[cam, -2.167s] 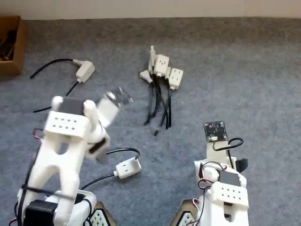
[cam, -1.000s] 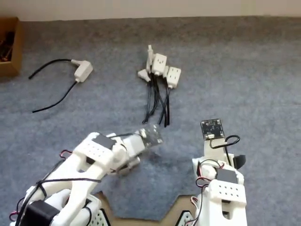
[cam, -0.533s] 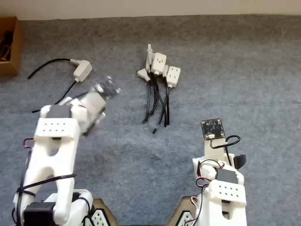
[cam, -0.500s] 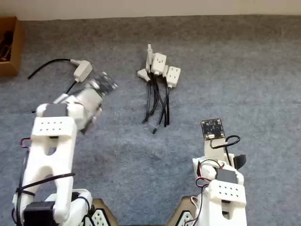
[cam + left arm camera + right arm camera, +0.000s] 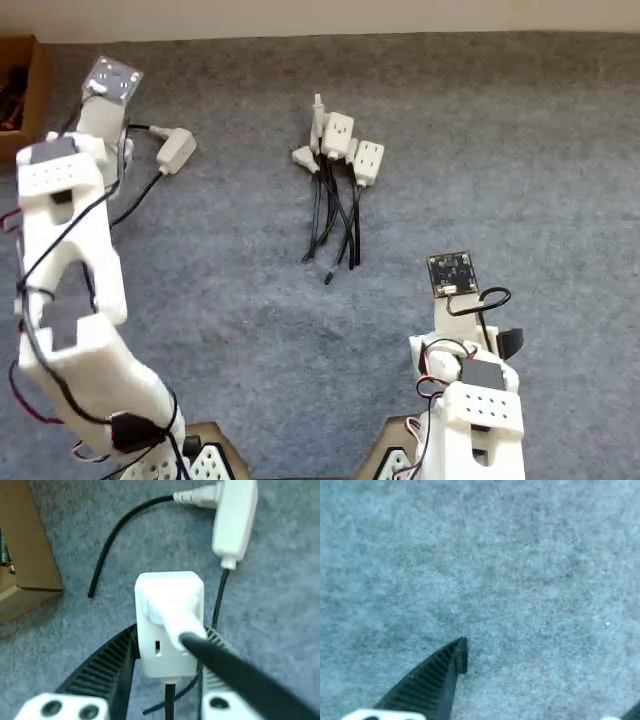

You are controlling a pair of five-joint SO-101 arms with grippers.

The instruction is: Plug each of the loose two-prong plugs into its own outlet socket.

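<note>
My left gripper (image 5: 167,652) is shut on a white outlet socket (image 5: 167,607) that has a white plug with a black cord seated in its face. It hangs just above the carpet at the far left. Beyond it lies a white connector body (image 5: 234,520) with a black cord at each end, seen from above as the white connector (image 5: 178,148). The left arm's wrist (image 5: 118,160) stands beside that connector. A bunch of white sockets and plugs (image 5: 345,148) with black cords lies mid-carpet. My right gripper (image 5: 545,680) is open over bare carpet, near the front right.
A cardboard box (image 5: 22,95) sits at the far left edge, close to the left gripper; its corner is the cardboard box (image 5: 22,565) in the left wrist view. The right arm (image 5: 470,390) is folded at the front right. Grey carpet (image 5: 520,160) covers the whole surface.
The socket that lay at the front left is gone from the carpet. The left arm swept over it, then swung to the far left with it. The right arm has not moved.
</note>
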